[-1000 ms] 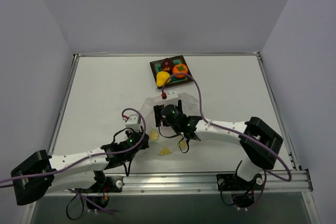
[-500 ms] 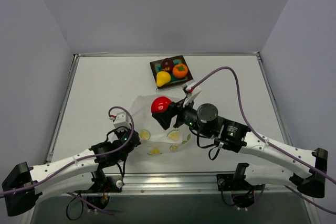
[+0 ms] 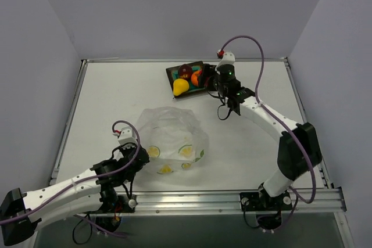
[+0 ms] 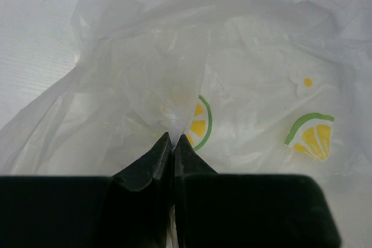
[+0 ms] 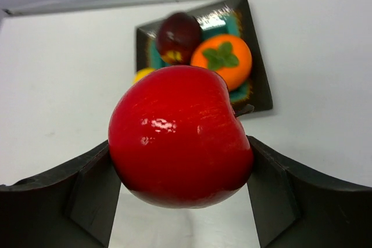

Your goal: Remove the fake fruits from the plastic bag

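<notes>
- My left gripper (image 4: pixel 172 139) sits nearest the table's front edge, tips clenched on a fold of the plastic bag (image 4: pixel 244 50). It has moved to the left over the last second, keeping that pinch.
- The bag has settled into a loose mound mid-table. Through the film I see only lemon prints, so I judge it empty.
- My right gripper (image 5: pixel 180 169) was just over the bag half a second ago. It has now swung out to the far side, both fingers clamped on the red fruit (image 5: pixel 180 137).
- Beyond it lies the plate (image 5: pixel 260 94), where the maroon fruit (image 5: pixel 178 36), orange fruit (image 5: pixel 222 59) and yellow pear (image 3: pixel 180 87) already sit.
- The red one hangs short of the plate, not yet released. I judge setting it down is all that remains.
</notes>
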`<act>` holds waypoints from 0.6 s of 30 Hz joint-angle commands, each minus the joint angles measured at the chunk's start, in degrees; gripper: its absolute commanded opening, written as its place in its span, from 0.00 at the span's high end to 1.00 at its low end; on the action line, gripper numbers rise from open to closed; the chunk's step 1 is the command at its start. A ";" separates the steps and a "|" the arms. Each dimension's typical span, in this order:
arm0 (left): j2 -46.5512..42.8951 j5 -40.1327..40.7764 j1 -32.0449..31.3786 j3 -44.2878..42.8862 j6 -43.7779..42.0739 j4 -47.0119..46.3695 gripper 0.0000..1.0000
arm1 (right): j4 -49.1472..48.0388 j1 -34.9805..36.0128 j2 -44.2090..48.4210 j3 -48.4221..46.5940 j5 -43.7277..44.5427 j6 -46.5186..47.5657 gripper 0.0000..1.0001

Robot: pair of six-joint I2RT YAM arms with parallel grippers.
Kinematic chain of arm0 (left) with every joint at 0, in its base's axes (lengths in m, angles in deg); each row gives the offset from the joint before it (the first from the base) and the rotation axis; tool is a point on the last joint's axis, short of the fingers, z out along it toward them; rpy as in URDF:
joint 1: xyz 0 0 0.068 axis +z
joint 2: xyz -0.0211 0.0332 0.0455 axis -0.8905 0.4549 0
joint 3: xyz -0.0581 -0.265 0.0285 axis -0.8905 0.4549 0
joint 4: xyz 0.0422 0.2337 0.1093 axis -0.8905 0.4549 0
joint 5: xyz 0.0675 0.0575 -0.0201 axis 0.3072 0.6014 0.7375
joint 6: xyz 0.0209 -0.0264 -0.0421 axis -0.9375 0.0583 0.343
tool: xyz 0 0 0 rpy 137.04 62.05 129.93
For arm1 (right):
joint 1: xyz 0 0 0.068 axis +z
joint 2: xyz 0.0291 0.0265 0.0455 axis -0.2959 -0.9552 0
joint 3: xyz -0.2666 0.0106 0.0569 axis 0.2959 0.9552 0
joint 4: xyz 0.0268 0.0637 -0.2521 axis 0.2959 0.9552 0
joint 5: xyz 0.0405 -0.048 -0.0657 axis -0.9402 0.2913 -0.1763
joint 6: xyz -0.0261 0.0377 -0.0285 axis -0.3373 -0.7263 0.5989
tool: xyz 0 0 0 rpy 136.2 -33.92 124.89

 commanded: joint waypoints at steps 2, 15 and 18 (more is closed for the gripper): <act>-5.71 3.30 0.48 -0.35 -2.25 2.78 0.97 | -2.39 -2.23 -9.24 -4.14 -2.70 1.20 0.64; -0.54 3.48 1.09 -2.90 -5.07 1.39 0.96 | -3.54 -5.57 -25.79 -12.49 -4.38 1.55 0.64; 1.56 2.25 1.09 -2.63 -6.12 -1.68 0.96 | -2.93 -6.36 -28.95 -14.69 -6.03 1.55 0.63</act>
